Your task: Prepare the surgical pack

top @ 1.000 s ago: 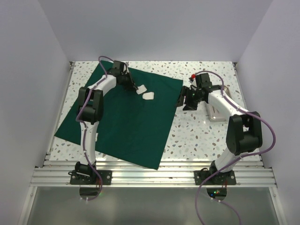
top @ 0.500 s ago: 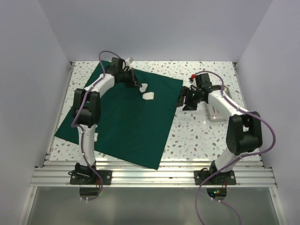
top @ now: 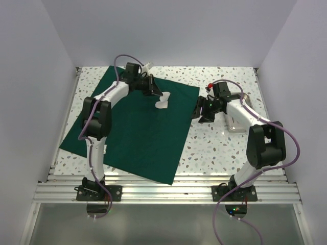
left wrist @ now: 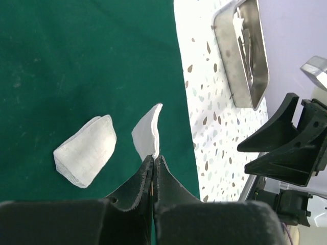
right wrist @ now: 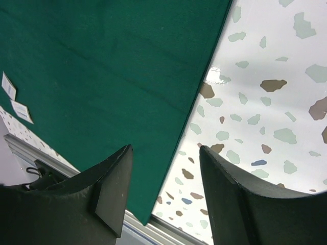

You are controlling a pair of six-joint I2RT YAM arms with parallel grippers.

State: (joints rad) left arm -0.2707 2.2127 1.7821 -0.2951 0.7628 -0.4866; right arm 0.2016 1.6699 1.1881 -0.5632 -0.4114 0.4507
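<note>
Speckled terrazzo table [top: 225, 148], lavender walls [top: 173, 30]

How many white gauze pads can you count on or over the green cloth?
2. One gauze pad lies on the green cloth; the second gauze pad is pinched in the jaws of the left gripper. More may hide in the steel tray.

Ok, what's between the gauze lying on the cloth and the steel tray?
Left wrist view: a second gauze pad pinched by the left fingers, then green cloth and speckled table.
</note>
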